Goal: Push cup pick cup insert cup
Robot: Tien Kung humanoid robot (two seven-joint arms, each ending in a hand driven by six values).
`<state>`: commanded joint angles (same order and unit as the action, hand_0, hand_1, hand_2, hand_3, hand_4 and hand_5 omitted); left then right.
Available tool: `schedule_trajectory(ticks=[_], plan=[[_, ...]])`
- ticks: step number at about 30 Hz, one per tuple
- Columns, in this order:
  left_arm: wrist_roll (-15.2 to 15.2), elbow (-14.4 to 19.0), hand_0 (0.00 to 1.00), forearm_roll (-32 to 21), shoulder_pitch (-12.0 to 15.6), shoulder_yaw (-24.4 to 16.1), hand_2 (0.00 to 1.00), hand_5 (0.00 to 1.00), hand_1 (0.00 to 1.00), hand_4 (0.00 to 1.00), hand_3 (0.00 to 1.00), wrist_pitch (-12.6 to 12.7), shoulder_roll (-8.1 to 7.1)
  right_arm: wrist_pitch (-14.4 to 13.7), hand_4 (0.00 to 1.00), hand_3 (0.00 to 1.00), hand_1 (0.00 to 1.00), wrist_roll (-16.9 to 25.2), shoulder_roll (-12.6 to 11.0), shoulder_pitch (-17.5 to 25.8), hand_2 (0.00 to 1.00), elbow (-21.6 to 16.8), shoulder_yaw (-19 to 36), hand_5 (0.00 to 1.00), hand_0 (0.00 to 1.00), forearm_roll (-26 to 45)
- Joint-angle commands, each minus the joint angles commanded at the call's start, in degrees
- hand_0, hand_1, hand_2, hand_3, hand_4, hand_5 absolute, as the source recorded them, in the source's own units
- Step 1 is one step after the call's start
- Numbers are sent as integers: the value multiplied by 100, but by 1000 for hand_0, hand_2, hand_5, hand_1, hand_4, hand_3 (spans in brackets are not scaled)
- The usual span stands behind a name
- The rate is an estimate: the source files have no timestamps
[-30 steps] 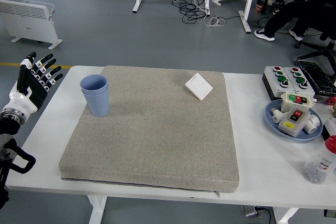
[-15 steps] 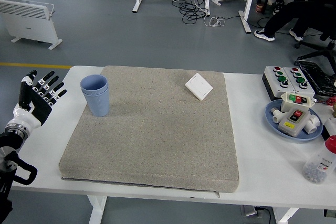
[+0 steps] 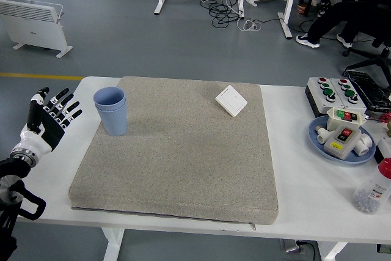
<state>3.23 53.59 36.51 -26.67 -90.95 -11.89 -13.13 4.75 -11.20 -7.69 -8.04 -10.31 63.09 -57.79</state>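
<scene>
Two blue cups [image 3: 112, 110] stand nested, one inside the other, upright at the far left corner of the grey mat [image 3: 177, 151]. My left hand [image 3: 49, 117] hovers over the white table's left edge, well left of the cups and apart from them, fingers spread and holding nothing. My right hand does not show in the head view.
A white wall switch [image 3: 231, 100] lies on the mat's far right part. On the table's right are a button box [image 3: 334, 93], a blue plate [image 3: 319, 139] carrying small switch parts, and a clear bottle [image 3: 374, 188] with a red cap. Someone sits at a desk beyond, top right.
My left hand has come down and moved slightly right toward the table, its fingers still spread. The cups have not moved.
</scene>
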Motion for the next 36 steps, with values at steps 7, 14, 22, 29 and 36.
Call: schedule_trajectory(ticks=[7, 14, 22, 29, 36], plan=[[-116, -40, 892, 42, 8, 36, 969, 998, 906, 597, 868, 100, 25, 4, 131, 568, 683, -1, -2, -1, 681, 0, -13, 474, 773, 5], [-195, -114, 913, 100, 11, 113, 981, 998, 918, 597, 900, 183, 89, 2, 131, 568, 684, -5, 1, 14, 681, 0, -23, 473, 773, 17], [-261, -171, 949, 184, -4, 166, 998, 998, 951, 595, 947, 221, 157, 0, 131, 568, 684, -8, 4, 38, 681, 0, -20, 472, 774, -11], [-267, -204, 952, 180, 34, 174, 998, 998, 954, 598, 964, 246, 159, -3, 131, 567, 683, -11, 7, 60, 680, 0, -26, 472, 773, -17], [-336, -205, 953, 196, 52, 192, 998, 998, 957, 596, 998, 302, 159, 0, 130, 568, 684, -24, 6, 79, 679, 0, -42, 472, 773, -22]])
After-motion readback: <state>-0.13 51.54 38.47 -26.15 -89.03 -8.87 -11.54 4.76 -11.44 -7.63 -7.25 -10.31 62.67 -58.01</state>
